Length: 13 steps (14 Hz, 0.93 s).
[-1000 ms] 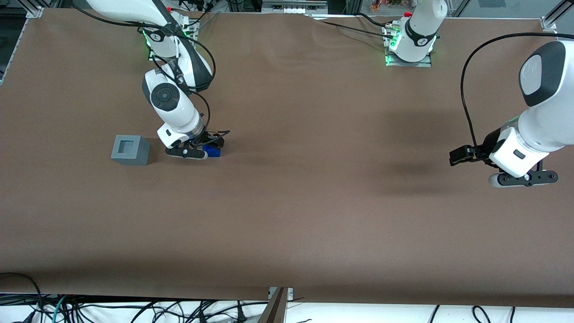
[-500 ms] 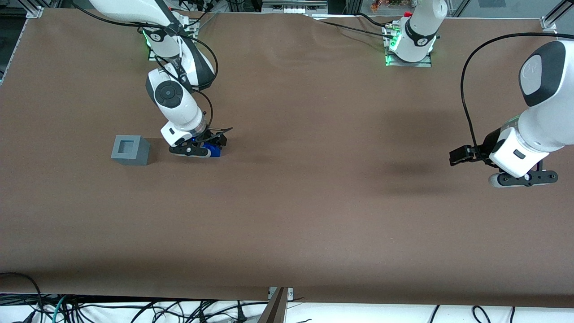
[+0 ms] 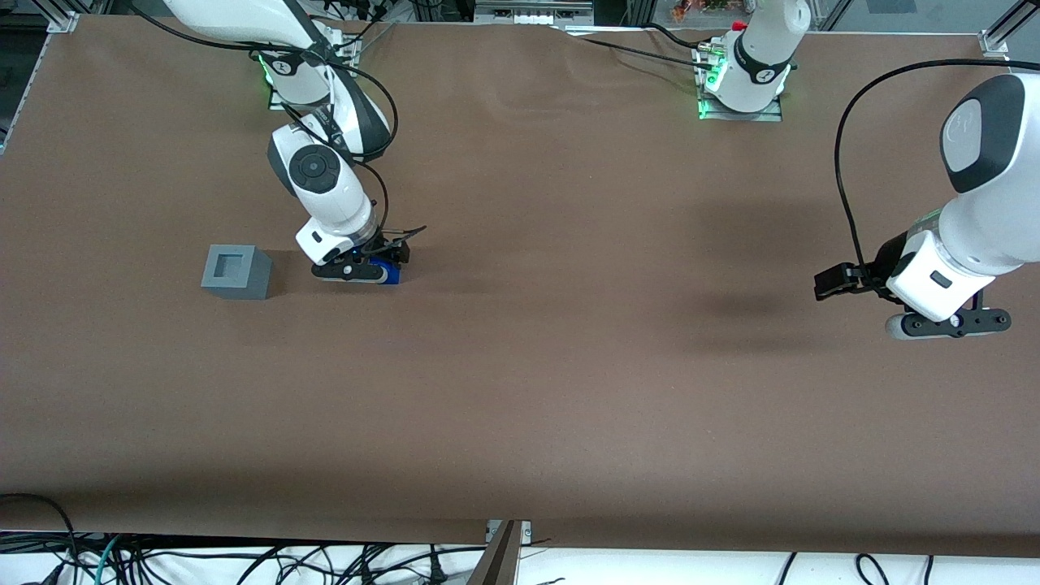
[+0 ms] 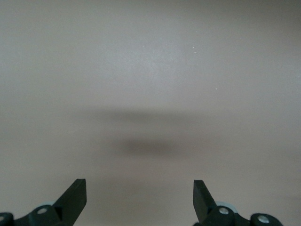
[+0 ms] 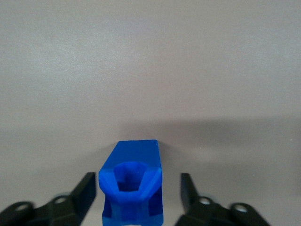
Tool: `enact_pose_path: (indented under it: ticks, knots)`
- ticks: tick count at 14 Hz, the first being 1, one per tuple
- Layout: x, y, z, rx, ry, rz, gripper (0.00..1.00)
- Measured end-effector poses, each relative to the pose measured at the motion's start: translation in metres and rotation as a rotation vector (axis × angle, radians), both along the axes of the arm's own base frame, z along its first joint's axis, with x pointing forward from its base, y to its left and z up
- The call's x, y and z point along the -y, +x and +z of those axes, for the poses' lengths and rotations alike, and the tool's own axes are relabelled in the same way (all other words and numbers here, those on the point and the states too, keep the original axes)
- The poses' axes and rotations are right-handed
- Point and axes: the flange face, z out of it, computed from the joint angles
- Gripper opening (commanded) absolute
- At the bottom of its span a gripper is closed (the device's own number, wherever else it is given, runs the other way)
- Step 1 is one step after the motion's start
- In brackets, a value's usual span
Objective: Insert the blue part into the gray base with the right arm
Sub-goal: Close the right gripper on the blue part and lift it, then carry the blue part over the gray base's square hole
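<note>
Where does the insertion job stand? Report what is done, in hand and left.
Done: the right arm's black two-finger gripper is down at the table, open, straddling the small bright-blue plastic block. In hand: the grasp; the fingers have not closed. Left: lift, carry to the light-grey plastic cube nearby, and insert into its empty square recess.

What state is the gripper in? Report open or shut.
Open. In the right wrist view the gripper straddles the blue part on the table, with gaps showing between both fingers and the part. The gray base sits apart, recess empty.

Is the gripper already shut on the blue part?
No, the gripper is open, its fingers apart from the blue part between them.
</note>
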Motion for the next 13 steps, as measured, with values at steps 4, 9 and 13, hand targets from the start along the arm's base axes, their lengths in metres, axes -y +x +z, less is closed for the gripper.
enact_pose_path:
  ticks: [4, 9, 13]
  knots:
    - [0.000, 0.000, -0.002, -0.003, -0.001, 0.000, 0.12]
    - [-0.002, 0.006, 0.012, 0.008, -0.005, 0.004, 0.12]
    - [-0.004, 0.035, 0.093, -0.050, -0.085, 0.034, 0.12]
